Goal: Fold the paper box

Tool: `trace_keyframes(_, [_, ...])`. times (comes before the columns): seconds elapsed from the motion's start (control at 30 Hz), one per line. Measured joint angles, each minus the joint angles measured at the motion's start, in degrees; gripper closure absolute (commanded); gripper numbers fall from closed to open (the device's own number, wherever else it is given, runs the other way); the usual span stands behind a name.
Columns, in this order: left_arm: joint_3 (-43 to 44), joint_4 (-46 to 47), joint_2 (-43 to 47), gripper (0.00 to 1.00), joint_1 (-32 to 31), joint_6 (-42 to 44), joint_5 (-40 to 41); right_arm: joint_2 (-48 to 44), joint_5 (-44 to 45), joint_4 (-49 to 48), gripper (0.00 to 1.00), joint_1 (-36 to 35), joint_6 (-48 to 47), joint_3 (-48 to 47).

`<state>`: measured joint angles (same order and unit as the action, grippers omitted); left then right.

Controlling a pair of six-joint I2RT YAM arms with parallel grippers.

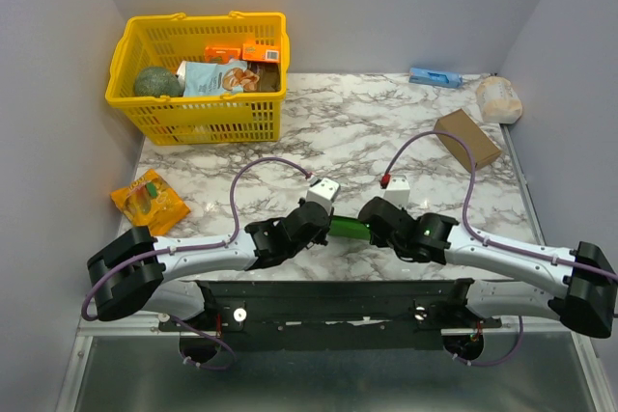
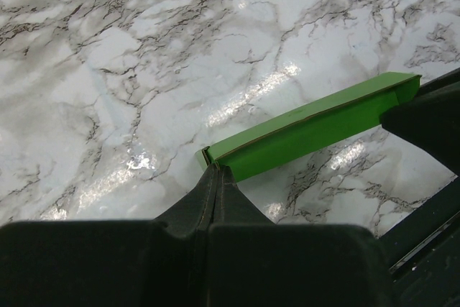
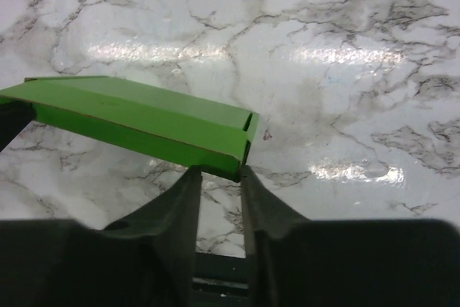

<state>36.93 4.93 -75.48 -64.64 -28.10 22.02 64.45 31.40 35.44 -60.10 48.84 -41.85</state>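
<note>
The paper box (image 1: 348, 229) is a long, narrow, bright green card piece hanging just above the marble table (image 1: 386, 132) between my two grippers, near the front edge. My left gripper (image 1: 326, 223) is shut on its left end; in the left wrist view the fingertips (image 2: 215, 172) pinch the card's corner and the paper box (image 2: 316, 126) runs away to the right. My right gripper (image 1: 371, 230) stands at the other end. In the right wrist view its fingers are apart with marble showing between them, and the paper box's (image 3: 144, 116) end corner sits right at the right gripper (image 3: 218, 175).
A yellow basket (image 1: 198, 99) with packets stands at the back left. An orange packet (image 1: 150, 198) lies at the left. A brown cardboard box (image 1: 467, 137), a pale wrapped roll (image 1: 498, 98) and a blue object (image 1: 435, 76) sit at the back right. Grey walls enclose three sides.
</note>
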Motion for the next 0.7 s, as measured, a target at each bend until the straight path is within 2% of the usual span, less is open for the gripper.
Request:
trace_keyframes(0.1, [0.0, 0.0, -0.3, 1.0, -0.3, 0.5, -0.1, -1.3, -3.1, 0.9, 0.38, -0.5, 0.9, -0.3])
trace_keyframes(0.23, [0.2, 0.4, -0.8, 1.0, -0.6, 1.1, 0.0, -5.2, -6.9, 1.9, 0.28, -0.7, 1.7, -0.4])
trace_keyframes(0.43, [0.2, 0.5, -0.9, 1.0, -0.6, 1.4, 0.0, -12.0, -12.1, -1.5, 0.26, 3.7, 3.0, 0.5])
trace_keyframes(0.7, [0.2, 0.5, -0.9, 1.0, -0.6, 1.5, 0.0, -19.1, -17.6, -8.9, 0.27, 13.8, 4.8, 9.7])
